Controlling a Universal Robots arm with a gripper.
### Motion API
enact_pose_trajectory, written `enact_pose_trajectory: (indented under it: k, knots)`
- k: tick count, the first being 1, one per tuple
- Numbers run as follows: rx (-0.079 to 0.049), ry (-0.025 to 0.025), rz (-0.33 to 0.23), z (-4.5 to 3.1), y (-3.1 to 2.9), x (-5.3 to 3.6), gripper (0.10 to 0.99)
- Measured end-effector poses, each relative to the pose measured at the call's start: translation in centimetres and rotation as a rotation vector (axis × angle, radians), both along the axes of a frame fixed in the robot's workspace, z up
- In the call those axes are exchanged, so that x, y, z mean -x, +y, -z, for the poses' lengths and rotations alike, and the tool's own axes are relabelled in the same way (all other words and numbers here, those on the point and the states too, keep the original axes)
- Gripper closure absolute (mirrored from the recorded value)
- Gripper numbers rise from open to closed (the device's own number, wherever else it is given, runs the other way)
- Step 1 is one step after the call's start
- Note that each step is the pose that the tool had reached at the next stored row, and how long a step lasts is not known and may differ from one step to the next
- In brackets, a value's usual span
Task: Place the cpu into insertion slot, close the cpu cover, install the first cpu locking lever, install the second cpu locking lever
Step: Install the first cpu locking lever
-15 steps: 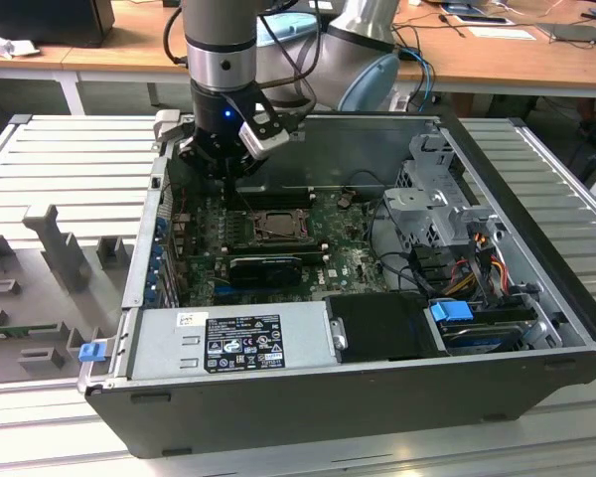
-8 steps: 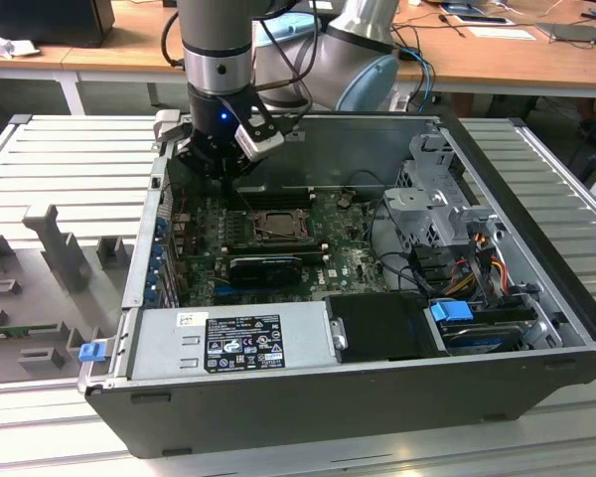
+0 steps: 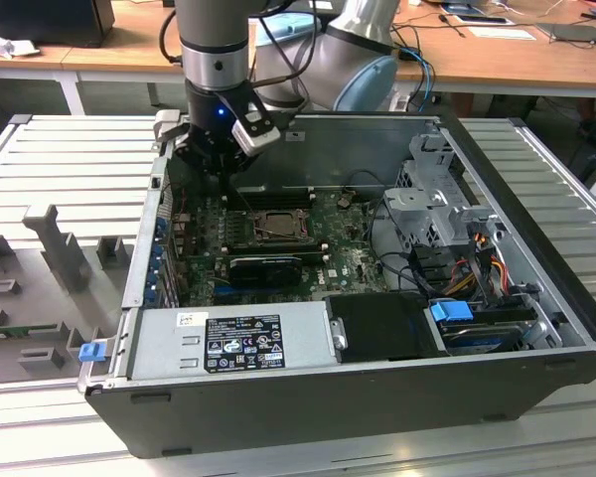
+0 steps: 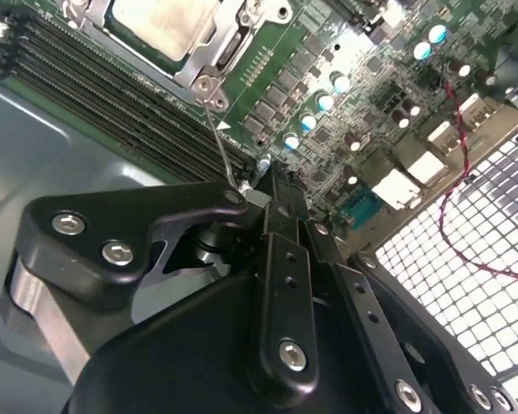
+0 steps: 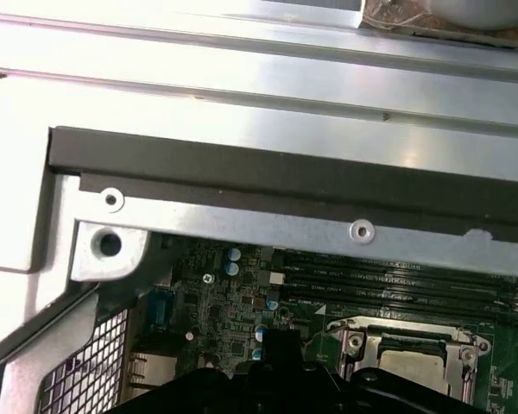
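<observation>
Step in hand: one of the cpu locking levers, by my reading. The cpu and its cover look settled, and the work is at the thin wire beside them. Whether it is the first or second lever I cannot say.
Claw: the gripper (image 4: 261, 191) has its fingers (image 4: 281, 241) pressed together on the free end of the locking lever (image 4: 223, 138), as far as the second wrist view lets me see.
Lever: a slim bright wire running from the socket's corner to the gripper, standing up off the board rather than lying flat.
What the move calls for: I'd judge a firm pinch and a careful swing — the wire looks thin and springy, and the black memory slots (image 4: 112, 95) lie just beside it.
Cpu: the cpu (image 4: 160, 21) is a pale silvery-beige square lying flat in the insertion slot (image 3: 274, 228) on the green board (image 4: 345, 129), inside the open computer case (image 3: 377, 397).
Cover: the cpu cover (image 4: 227, 41) shows as a grey metal frame around the cpu's top — seemingly folded down over it.
Arm: in the exterior view the arm (image 3: 217, 50) hangs over the board toward that view's left of the socket.
</observation>
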State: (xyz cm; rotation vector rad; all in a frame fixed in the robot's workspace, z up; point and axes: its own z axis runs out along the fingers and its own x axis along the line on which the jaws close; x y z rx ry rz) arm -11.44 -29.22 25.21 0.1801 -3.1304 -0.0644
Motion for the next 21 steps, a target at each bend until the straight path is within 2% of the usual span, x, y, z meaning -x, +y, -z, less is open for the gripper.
enact_pose_trajectory:
  k: [9,21]
  knots:
    - [0.0,-0.0001,0.0,-0.01,0.03,-1.96,0.98]
    - [0.0,0.0,0.0,-0.01,0.03,-2.95,0.98]
